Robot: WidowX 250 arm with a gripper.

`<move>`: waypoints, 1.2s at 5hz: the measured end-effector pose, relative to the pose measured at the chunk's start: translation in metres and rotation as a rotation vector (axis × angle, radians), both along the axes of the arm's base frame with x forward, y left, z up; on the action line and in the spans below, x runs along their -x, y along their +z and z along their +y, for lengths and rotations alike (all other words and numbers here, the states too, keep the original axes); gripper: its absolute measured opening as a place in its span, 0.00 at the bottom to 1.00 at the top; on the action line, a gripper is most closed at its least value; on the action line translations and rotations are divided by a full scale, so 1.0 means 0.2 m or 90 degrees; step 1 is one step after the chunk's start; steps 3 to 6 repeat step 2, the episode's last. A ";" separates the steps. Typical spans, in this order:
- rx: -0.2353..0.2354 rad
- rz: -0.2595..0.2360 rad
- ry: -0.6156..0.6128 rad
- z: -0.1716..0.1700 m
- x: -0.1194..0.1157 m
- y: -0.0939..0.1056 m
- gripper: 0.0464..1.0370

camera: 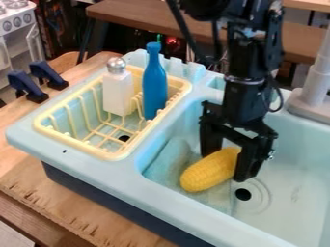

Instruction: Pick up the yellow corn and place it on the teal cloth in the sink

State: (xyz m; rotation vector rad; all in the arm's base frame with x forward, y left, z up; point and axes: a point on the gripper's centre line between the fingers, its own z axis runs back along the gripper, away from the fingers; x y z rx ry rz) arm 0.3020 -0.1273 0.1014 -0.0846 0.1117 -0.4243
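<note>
The table (84, 214) is closest. In the sink (145, 145), the corn (207, 170) is at 10 o'clock from the drain (243, 194). The fingers (249, 161) look snug around it, so the grab seems done; I can't tell if it's lifted.

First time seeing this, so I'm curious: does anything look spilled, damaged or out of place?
Mildly odd: the corn lies in the sink by what looks like a rumpled cloth, an unusual spot for food. The blue bottle in the rack stands upright; no spill shows.
</note>
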 end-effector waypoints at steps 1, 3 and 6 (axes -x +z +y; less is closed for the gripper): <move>-0.017 -0.046 -0.033 -0.04 -0.05 0.16 0.96; -0.046 -0.092 -0.070 -0.07 -0.10 0.39 0.97; -0.046 -0.092 -0.070 -0.07 -0.10 0.39 0.97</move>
